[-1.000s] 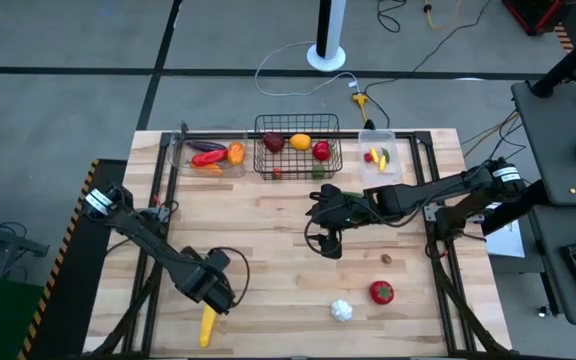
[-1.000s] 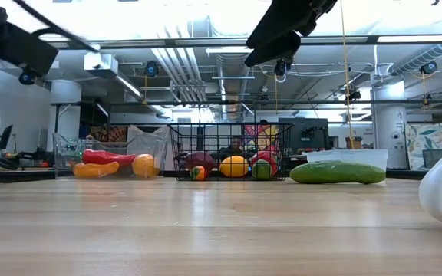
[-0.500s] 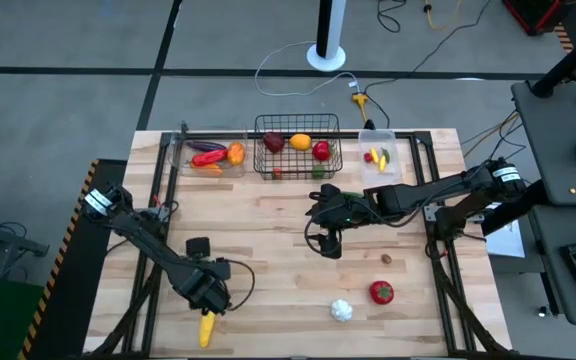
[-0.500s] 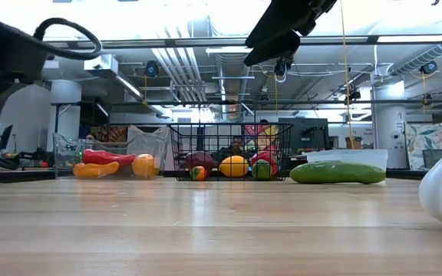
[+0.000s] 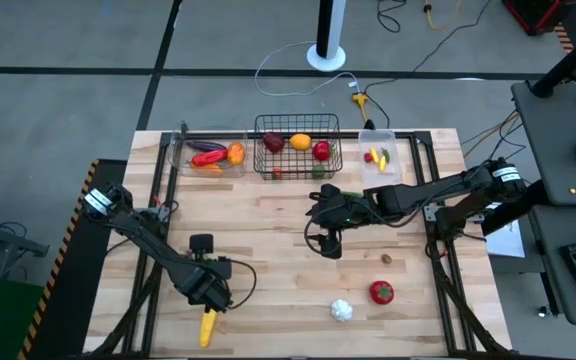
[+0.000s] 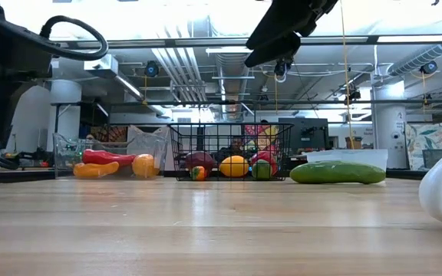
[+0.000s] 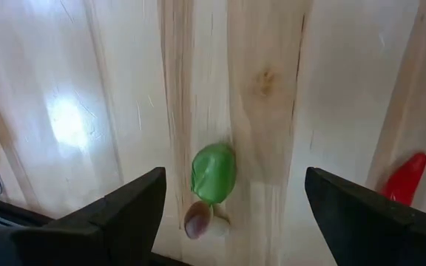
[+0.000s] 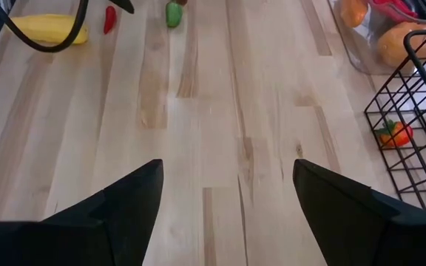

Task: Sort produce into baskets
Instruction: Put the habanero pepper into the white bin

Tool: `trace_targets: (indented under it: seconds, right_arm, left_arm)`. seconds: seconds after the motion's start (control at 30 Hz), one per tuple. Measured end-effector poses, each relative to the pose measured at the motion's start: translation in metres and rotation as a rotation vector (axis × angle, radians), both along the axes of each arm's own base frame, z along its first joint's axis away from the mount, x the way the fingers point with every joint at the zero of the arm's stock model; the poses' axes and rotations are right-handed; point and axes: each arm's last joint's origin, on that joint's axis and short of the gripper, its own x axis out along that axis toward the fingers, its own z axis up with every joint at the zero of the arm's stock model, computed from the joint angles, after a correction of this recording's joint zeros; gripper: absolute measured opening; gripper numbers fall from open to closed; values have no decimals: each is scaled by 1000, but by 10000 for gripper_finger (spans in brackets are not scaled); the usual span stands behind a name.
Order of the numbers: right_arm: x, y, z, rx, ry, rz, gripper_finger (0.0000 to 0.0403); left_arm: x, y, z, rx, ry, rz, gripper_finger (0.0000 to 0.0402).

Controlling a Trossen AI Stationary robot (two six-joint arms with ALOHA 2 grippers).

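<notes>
Now the left gripper point(image 7: 228, 214) is held spread wide above a small green toy vegetable point(image 7: 213, 173) on the pale wooden table point(image 5: 268, 250).

A yellow corn cob point(image 5: 207, 326) is seen just beside it. The right gripper point(image 8: 228, 214) is also kept unclenched, empty, near the black wire-mesh basket point(image 5: 298, 148), where several pieces are already placed.

Standing on a grey floor point(image 5: 88, 60) crossed by dark seams, beside a white pole base point(image 5: 328, 54) trailing cables point(image 5: 288, 60). Showing ceiling pipes point(image 6: 198, 65) and white columns point(image 6: 66, 115) beyond the bench's far edge.
</notes>
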Motion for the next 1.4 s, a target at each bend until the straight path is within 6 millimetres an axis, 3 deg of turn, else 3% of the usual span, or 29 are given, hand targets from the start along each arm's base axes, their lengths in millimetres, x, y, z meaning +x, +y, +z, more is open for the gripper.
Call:
trace_targets:
  seconds: [0.3, 0.7, 1.13, 1.4]
  right_arm:
    - [-1, 0, -5, 0, 15, -2, 303]
    - [-1, 0, -5, -6, 14, 3, 300]
    - [-1, 0, -5, -7, 13, 5, 309]
    - [-1, 0, -6, -7, 13, 5, 309]
  left_arm:
    - [-2, 2, 2, 19, 10, -14, 304]
    - [-22, 24, 17, 6, -85, 30, 289]
    - [-46, 42, -20, -98, -124, 56, 272]
    - [-47, 43, -33, -127, -161, 53, 272]
